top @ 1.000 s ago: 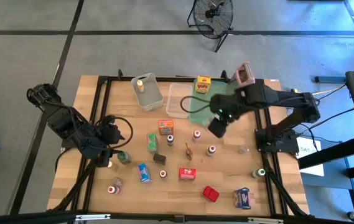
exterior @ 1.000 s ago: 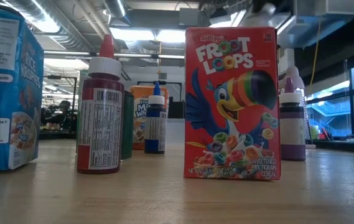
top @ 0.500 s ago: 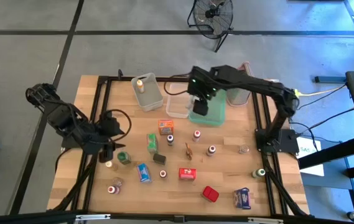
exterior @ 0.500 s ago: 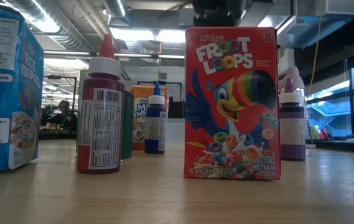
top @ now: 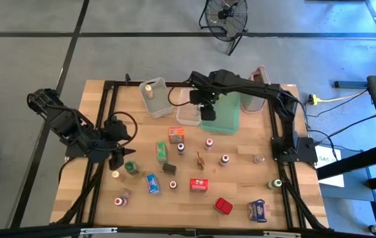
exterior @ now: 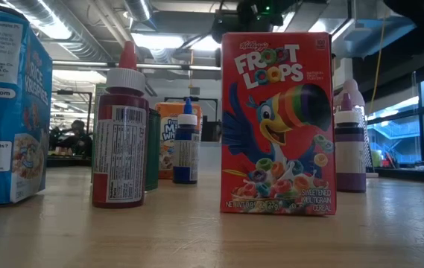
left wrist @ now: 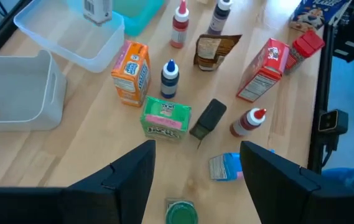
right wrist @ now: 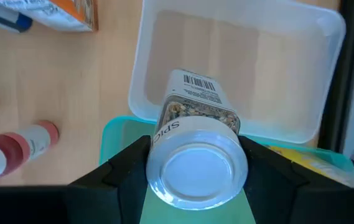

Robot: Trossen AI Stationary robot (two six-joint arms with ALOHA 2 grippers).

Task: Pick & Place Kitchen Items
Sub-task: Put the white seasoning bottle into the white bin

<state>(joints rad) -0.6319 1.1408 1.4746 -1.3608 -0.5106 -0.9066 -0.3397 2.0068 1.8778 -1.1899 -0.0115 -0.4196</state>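
The right gripper (top: 207, 111) was stretched over the clear bin (right wrist: 239, 74) and teal tray (top: 222, 118), jaws clamped on a spice jar (right wrist: 196, 152); the left gripper (top: 117, 158) was hung open above a green-capped jar (left wrist: 181, 213).

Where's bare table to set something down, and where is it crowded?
Bare wood: the strip right of the teal tray down to the small jar, and the far-left corner beside the bin holding a yellow bottle. Crowded: mid-table, from the orange box to the red box.
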